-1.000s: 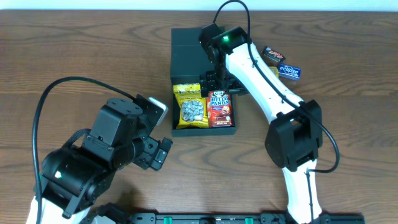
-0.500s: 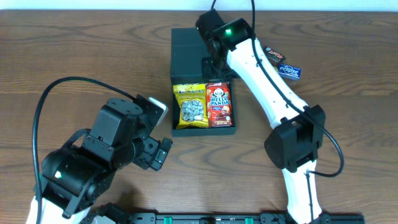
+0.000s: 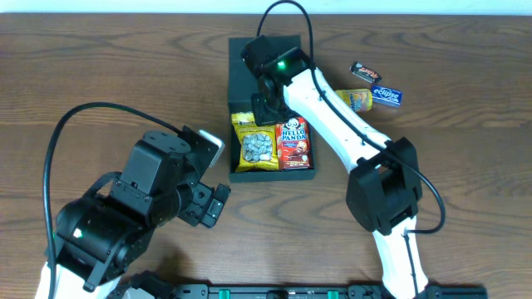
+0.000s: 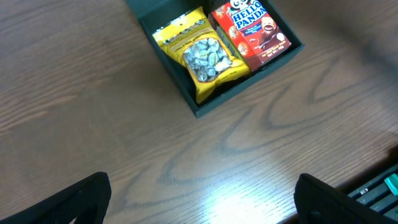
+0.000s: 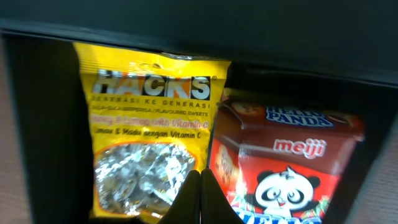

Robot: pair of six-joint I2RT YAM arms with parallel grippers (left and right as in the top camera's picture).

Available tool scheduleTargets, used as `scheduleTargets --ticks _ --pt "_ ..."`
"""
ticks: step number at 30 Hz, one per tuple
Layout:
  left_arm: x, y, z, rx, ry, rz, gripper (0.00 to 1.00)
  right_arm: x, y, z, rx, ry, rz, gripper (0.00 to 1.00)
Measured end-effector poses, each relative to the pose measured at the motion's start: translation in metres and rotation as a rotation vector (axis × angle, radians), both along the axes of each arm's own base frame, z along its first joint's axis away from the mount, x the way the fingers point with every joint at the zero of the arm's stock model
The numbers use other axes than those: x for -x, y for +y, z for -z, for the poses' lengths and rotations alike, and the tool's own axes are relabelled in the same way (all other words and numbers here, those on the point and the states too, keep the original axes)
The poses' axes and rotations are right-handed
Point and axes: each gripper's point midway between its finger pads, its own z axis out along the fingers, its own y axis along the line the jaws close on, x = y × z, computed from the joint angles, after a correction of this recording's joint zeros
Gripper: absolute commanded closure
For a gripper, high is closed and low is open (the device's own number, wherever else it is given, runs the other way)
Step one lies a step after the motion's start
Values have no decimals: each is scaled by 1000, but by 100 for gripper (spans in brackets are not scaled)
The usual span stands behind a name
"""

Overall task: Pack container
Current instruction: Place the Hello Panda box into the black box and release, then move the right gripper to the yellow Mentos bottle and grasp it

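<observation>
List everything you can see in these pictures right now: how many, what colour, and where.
container: one, matte black, middle of the table, flap lid open on the far side
Hacks sweets bag: one, yellow, left half of the container
Hello Panda box: one, red, right half of the container, beside the bag
dark bar: one, dark wrapper, on the table to the right of the container
blue packet: one, blue, just next to the dark bar
yellow packet: one, yellow, partly hidden by the right arm
table: one, brown wood
left gripper: one, black, open and empty, over bare table near the container
right gripper: one, black, shut, above the two snacks in the container
</observation>
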Motion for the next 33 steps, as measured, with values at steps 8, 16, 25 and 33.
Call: scheduleTargets --ticks 8,16,25,33 --pt "0 0 0 0 0 0 5 9 -11 19 38 42 6 98" --pt "0 0 0 0 0 0 5 11 -10 18 33 51 -15 99" --pt "0 0 0 0 0 0 5 -35 -23 -56 -65 -80 26 92" --pt "0 0 0 0 0 0 5 -86 -121 -79 -66 -148 213 32"
